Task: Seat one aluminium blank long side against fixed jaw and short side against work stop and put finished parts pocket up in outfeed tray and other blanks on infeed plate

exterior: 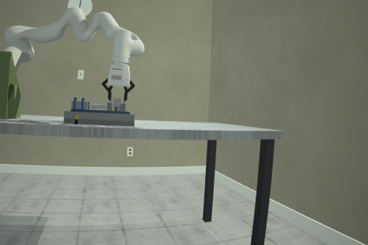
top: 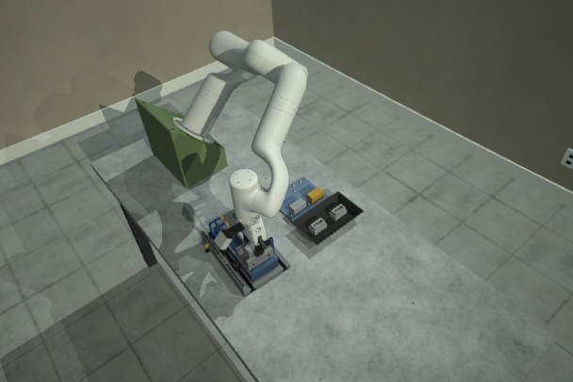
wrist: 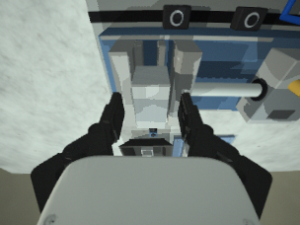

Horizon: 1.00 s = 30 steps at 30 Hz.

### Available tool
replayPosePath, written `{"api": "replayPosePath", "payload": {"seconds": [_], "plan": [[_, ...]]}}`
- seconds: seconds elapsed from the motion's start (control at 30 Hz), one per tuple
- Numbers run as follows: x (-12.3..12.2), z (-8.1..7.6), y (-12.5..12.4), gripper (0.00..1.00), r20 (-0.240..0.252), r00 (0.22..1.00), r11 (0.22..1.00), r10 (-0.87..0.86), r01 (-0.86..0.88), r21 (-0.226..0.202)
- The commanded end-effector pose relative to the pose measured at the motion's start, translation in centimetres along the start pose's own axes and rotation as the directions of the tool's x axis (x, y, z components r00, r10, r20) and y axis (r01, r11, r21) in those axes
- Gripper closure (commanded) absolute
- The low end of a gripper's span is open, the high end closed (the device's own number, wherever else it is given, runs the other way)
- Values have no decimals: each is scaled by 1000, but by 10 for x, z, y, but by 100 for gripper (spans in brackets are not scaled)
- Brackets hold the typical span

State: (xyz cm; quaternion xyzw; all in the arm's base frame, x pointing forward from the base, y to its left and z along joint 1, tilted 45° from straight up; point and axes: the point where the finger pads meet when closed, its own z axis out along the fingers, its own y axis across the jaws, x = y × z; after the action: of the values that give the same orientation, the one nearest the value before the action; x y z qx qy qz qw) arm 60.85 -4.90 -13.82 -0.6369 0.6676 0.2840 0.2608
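Observation:
The vise stands near the table's left edge. An aluminium blank (wrist: pixel 150 96) sits in its opening between the two jaw blocks; it also shows in the side view (exterior: pixel 117 102). My gripper (wrist: pixel 151 103) is open right above this blank, one finger on each side and clear of it, with the fingertips about level with its top (exterior: pixel 117 98). I cannot see the low bars or the work stop under the blank. On the blue infeed plate (top: pixel 302 197) lie one aluminium blank (top: pixel 297 207) and one brass blank (top: pixel 315 195). Two finished parts (top: pixel 317 225) (top: pixel 337 211) lie in the black outfeed tray (top: pixel 330 221).
The vise's moving jaw with its rod (wrist: pixel 224 90) and blue hoses (exterior: pixel 78 103) is on the side towards the green arm base (top: pixel 181 145). The table edge runs close beside the vise.

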Motion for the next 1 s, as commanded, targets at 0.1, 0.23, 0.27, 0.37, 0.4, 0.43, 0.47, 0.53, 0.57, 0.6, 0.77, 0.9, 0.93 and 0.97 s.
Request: {"api": "replayPosePath", "payload": {"seconds": [0.1,0.23,0.27,0.37,0.4,0.43,0.47,0.53,0.57,0.6,0.77,0.9,0.93,0.97], "plan": [[0,-3,-1,31,-1,1000,1000,-1,1,2],[0,-9,-1,31,-1,1000,1000,-1,1,2],[0,-10,-1,31,-1,1000,1000,-1,1,2],[0,-17,-1,31,-1,1000,1000,-1,1,2],[0,-20,-1,31,-1,1000,1000,-1,1,2],[0,-23,-1,31,-1,1000,1000,-1,1,2],[0,-25,-1,31,-1,1000,1000,-1,1,2],[0,-28,-1,31,-1,1000,1000,-1,1,2],[0,-28,-1,31,-1,1000,1000,-1,1,2],[0,-32,-1,31,-1,1000,1000,-1,1,2],[0,-48,-1,31,-1,1000,1000,-1,1,2],[0,-60,-1,31,-1,1000,1000,-1,1,2],[0,-63,-1,31,-1,1000,1000,-1,1,2],[0,-65,-1,31,-1,1000,1000,-1,1,2]]}}
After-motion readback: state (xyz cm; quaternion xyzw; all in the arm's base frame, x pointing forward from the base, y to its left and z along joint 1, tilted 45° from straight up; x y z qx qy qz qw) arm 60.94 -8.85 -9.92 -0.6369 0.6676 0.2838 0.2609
